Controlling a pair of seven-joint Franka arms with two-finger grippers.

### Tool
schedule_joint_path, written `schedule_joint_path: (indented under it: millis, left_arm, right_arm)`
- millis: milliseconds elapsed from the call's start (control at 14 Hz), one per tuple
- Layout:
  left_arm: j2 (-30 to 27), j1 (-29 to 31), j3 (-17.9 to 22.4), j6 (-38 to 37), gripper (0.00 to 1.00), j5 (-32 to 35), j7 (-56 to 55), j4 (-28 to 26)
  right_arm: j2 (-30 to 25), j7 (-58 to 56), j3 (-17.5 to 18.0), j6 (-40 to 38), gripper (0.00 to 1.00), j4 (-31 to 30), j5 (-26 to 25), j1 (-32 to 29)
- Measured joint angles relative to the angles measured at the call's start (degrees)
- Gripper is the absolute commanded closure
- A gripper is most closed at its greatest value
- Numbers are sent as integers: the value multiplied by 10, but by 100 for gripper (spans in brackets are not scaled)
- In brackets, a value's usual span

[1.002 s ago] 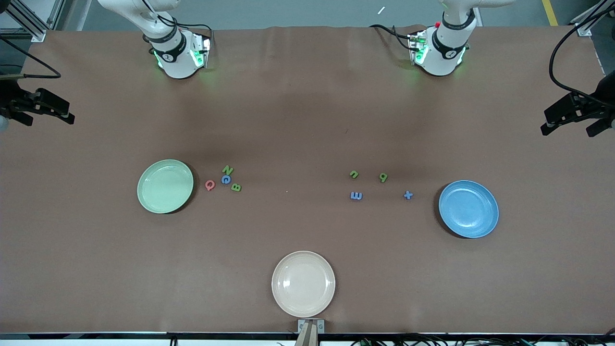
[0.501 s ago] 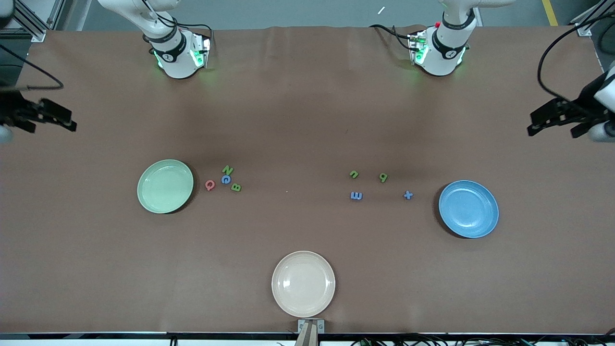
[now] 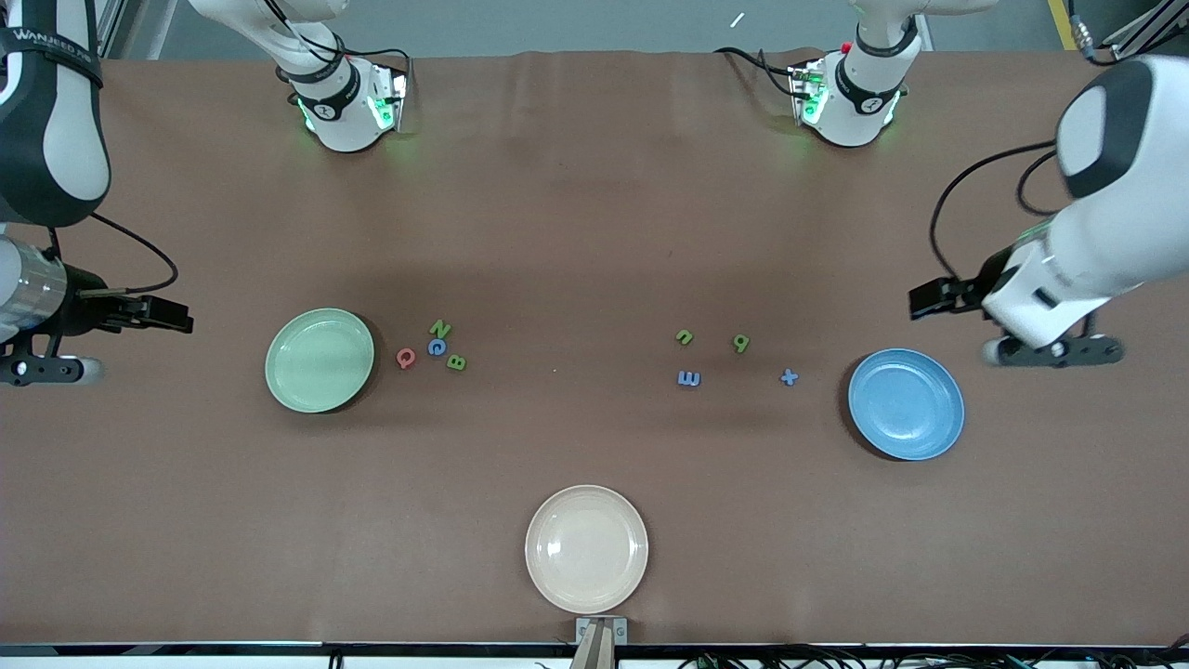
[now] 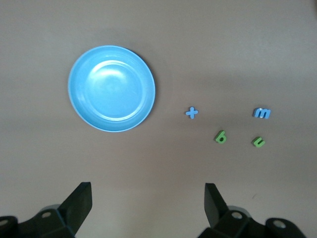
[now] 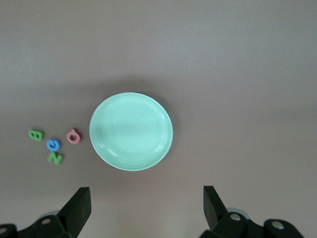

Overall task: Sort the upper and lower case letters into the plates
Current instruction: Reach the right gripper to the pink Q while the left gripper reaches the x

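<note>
The mint green plate (image 3: 320, 360) (image 5: 131, 131) lies toward the right arm's end, with capitals beside it: red Q (image 3: 405, 358), green N (image 3: 439, 328), blue C (image 3: 436, 347), green B (image 3: 456, 362). The blue plate (image 3: 906, 404) (image 4: 111, 89) lies toward the left arm's end. Near it are a green u (image 3: 685, 337), green b (image 3: 740, 343), blue m (image 3: 688, 378) and a small blue cross-shaped t (image 3: 789, 376). Both plates hold nothing. My right gripper (image 3: 181, 323) (image 5: 146, 201) hangs open over bare table beside the green plate. My left gripper (image 3: 921, 302) (image 4: 147, 198) hangs open over the table beside the blue plate.
A cream-beige plate (image 3: 586, 548) sits near the table's front edge, midway between the two arms' ends, with nothing on it. Both arm bases (image 3: 348, 102) (image 3: 850, 98) stand at the table's back edge. A brown cloth covers the table (image 3: 576, 232).
Both arms have swung in from the table's ends toward their plates, each gripper still high above the table. Letters and plates have not moved.
</note>
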Motion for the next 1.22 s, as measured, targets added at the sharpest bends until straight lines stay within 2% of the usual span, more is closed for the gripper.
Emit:
schedule_joint_path:
  millis: [143,501,644,1002,1217]
  left_arm:
    - [22,-7,-9,15,0,0,-24,0]
    - [68,-43,-10,92,0,0,-84,-18]
    - [77,-50,-10,143,0,1,-89,-45]
    - [98,-71,-10,255,0,26,-94,-126]
    - [106,-77,-10,360,0,28,-115,-188]
  right_arm:
    - [4,110,2,28,0,-18,6,28]
    - [44,394,7,172,0,-114,6,122]
    - [47,446,7,229,0,-155,7,135]
    - [48,514,7,381,0,-260,47,149]
    - [54,566,7,402,3,-289,47,167]
